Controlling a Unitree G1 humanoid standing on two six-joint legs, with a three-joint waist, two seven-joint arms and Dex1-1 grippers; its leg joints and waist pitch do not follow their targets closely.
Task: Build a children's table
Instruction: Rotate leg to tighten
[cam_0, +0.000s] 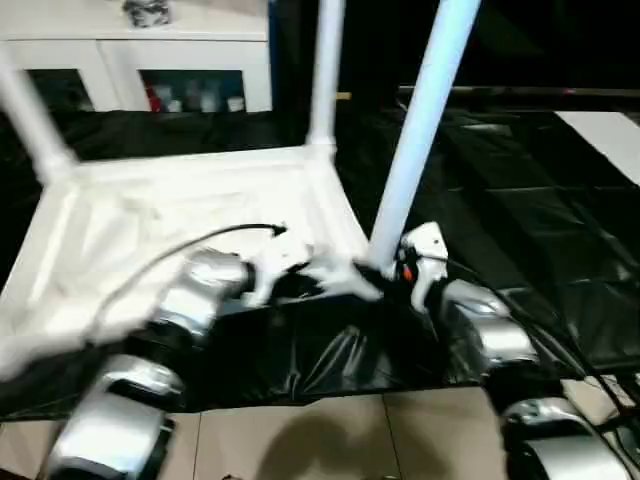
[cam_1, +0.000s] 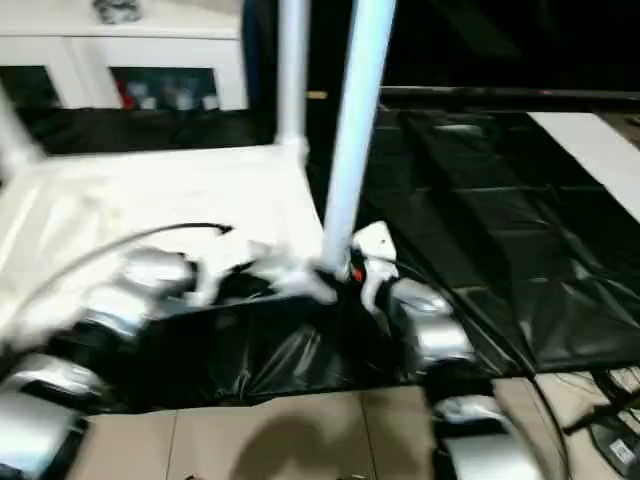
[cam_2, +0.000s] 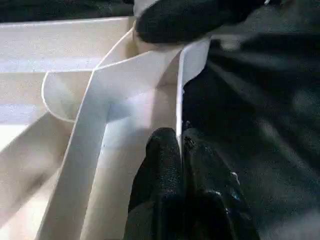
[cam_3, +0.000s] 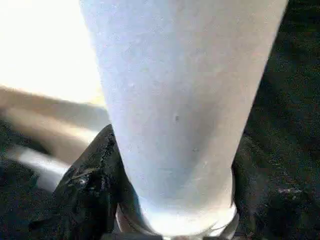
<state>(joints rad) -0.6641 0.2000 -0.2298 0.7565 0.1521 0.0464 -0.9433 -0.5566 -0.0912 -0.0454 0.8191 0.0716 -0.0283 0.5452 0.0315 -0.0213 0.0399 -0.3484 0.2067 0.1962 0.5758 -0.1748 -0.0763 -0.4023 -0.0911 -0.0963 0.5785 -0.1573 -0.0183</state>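
The children's table lies upside down on the black cloth, its ribbed white top (cam_0: 180, 200) facing up. Two legs stand in the far corner sockets, one on the left (cam_0: 30, 120) and one on the right (cam_0: 325, 70). A third leg (cam_0: 425, 110) rises, slightly tilted, from the near right corner. My right gripper (cam_0: 395, 265) grips the base of this leg, with a black finger (cam_3: 95, 185) pressed against its side. My left gripper (cam_2: 181, 145) is shut on the thin rim (cam_2: 178, 115) of the top beside that corner.
The black-draped table (cam_0: 520, 200) extends to the right and back. A white glass-door cabinet (cam_0: 140, 60) stands behind it. A white panel (cam_0: 610, 140) lies at the far right. Tan floor (cam_0: 330, 440) shows below the near edge. A black cable (cam_0: 200, 240) arcs over my left forearm.
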